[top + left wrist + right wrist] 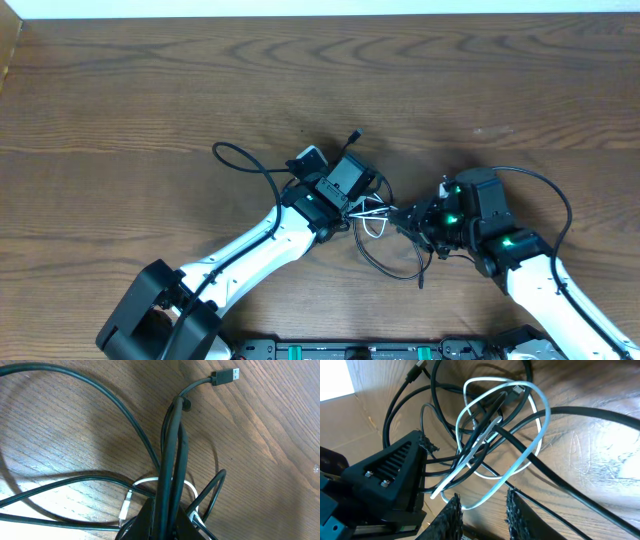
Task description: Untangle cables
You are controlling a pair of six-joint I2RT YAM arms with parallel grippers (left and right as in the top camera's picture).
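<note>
The cables (pixel 378 222) hang tangled above the wooden table between my two grippers. In the left wrist view my left gripper (pixel 169 521) is shut on a bundle of black cables (pixel 170 455) that runs up to a USB plug (pixel 226 376). A white cable (pixel 146 481) curls under the bundle, its plug (pixel 126 508) hanging above the wood. My right gripper (pixel 484 510) stands open, and the bottom of the white cable's loop (pixel 485 502) hangs between its fingers, close to the left fingertip (pixel 453 510). From overhead, the left gripper (pixel 360 205) and right gripper (pixel 402 216) nearly face each other.
A thick black arm wire (pixel 245 158) loops out left of the left wrist, and another (pixel 560 205) arcs right of the right arm. The left gripper's black body (pixel 390 475) fills the left of the right wrist view. Bare table (pixel 150 90) stretches beyond the tangle.
</note>
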